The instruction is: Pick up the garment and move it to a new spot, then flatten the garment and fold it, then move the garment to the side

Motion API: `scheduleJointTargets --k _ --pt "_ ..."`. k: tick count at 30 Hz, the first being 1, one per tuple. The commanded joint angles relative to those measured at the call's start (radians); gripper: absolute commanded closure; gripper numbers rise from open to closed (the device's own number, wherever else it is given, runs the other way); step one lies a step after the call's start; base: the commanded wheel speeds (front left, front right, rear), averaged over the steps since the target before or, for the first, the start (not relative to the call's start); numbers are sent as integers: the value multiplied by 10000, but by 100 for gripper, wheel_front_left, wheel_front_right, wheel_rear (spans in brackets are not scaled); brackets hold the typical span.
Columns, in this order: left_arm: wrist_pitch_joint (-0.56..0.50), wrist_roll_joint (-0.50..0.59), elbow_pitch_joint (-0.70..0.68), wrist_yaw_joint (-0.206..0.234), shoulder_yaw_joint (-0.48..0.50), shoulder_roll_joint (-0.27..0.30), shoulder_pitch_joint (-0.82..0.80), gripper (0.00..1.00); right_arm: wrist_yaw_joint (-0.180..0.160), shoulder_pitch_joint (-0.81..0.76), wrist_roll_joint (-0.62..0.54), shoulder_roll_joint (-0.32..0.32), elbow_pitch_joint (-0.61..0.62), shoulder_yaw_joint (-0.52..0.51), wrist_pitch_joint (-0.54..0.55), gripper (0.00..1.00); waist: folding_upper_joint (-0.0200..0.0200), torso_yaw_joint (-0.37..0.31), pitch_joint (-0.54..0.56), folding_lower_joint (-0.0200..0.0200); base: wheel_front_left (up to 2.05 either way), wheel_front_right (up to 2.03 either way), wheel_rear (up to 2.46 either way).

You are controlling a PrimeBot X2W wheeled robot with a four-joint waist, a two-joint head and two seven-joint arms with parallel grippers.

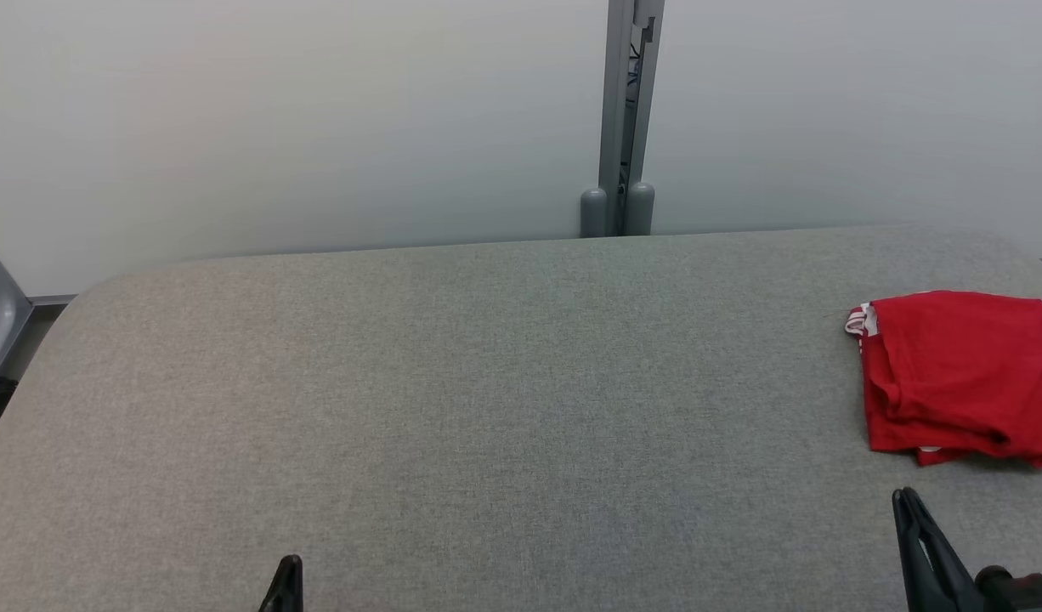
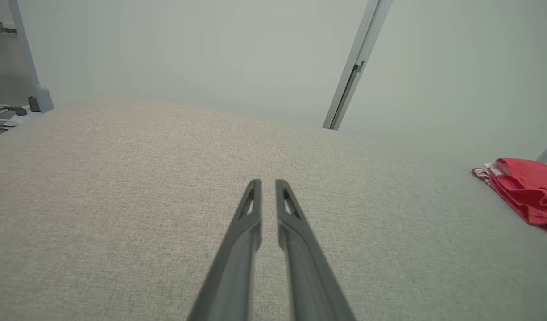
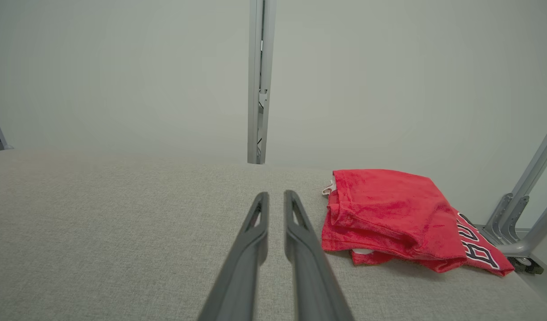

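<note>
Garment (image 1: 963, 374): red, folded into a loose stack with white trim showing at its left side, lying at the right edge of the tabletop (image 1: 487, 382), toward the far corner.
Left gripper (image 2: 267, 182): fingers drawn almost together, pinching nothing, over the tabletop near its front edge.
Right gripper (image 3: 275, 194): fingers likewise nearly together, empty, near the front edge, close to the folded stack but apart from it.
Behind: grey post (image 1: 627, 119) past the far edge.

Lighting is bright, even and diffuse. The garment (image 3: 389, 214) casts a thin soft shadow at its lower edge. Wrist views bow the table (image 2: 122, 178) edge; fingers (image 2: 238, 267) blur near the bottom.
</note>
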State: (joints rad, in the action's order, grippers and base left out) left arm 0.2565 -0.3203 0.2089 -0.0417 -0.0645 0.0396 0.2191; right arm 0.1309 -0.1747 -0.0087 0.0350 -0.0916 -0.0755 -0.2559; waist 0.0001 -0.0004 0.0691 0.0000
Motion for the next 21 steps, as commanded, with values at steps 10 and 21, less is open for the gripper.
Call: scheduleJointTargets --k 10,21 --pt "-468 -1613 64 -114 229 16 -430 100 0 388 2021 22 -219 -75 486 100 -1 0 -53 0 0 0 0" --pt "-959 -3335 100 -233 472 34 -884 100 0 759 4188 48 -393 -113 966 100 -1 0 -116 0 0 0 0"
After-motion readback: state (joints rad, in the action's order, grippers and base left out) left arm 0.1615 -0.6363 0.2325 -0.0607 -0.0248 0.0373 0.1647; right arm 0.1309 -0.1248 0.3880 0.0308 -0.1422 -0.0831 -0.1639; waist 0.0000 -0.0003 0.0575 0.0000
